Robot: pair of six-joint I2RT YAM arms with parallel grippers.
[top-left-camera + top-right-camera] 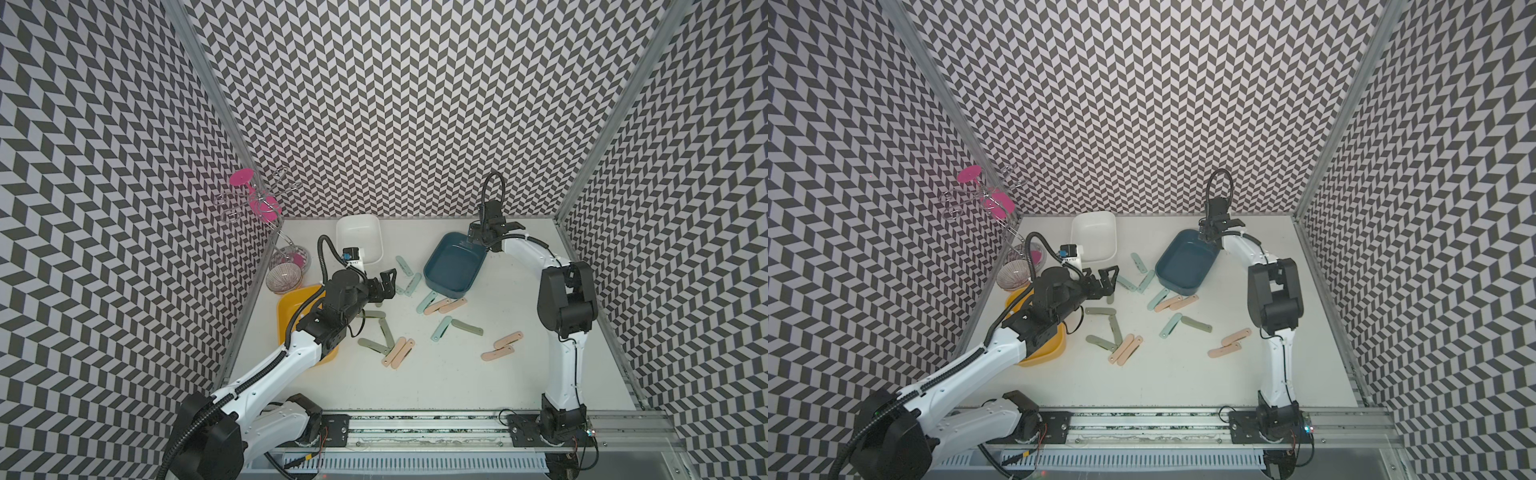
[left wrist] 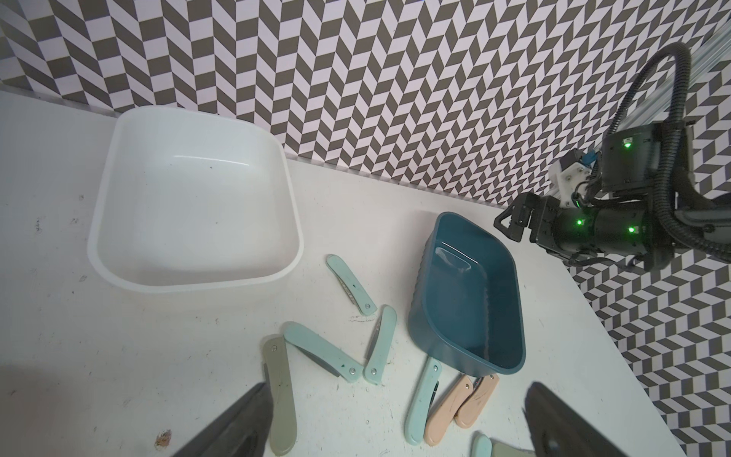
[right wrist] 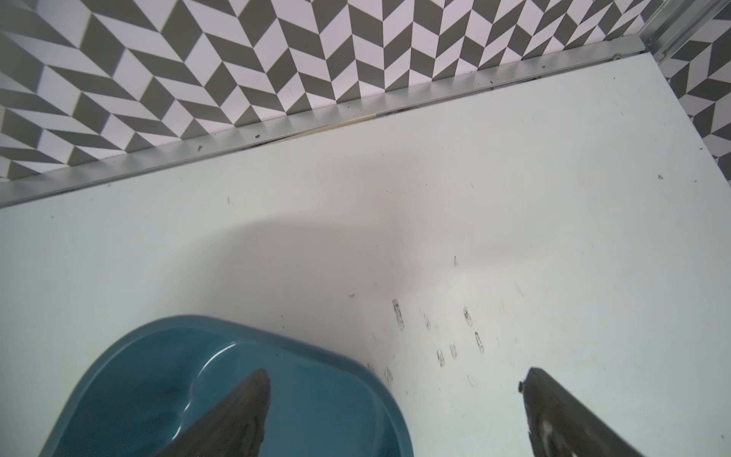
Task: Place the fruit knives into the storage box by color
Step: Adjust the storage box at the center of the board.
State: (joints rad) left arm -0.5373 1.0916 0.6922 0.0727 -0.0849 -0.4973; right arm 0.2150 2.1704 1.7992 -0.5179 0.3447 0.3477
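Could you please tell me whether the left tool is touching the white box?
Apart. In the left wrist view, a wide strip of bare table lies between the white box and the open left tool.

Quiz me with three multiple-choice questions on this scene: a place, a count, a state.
1. Where is the right tool? A over the yellow tub; B at the blue tub's far corner; C above the white tub.
2. How many plastic tubs stand on the table? A two; B three; C five.
3. The white tub is: A filled to the rim; B overturned; C empty.
Answers: B, one finger overhangs the blue basin; B, white, blue, yellow; C, its bare floor shows.
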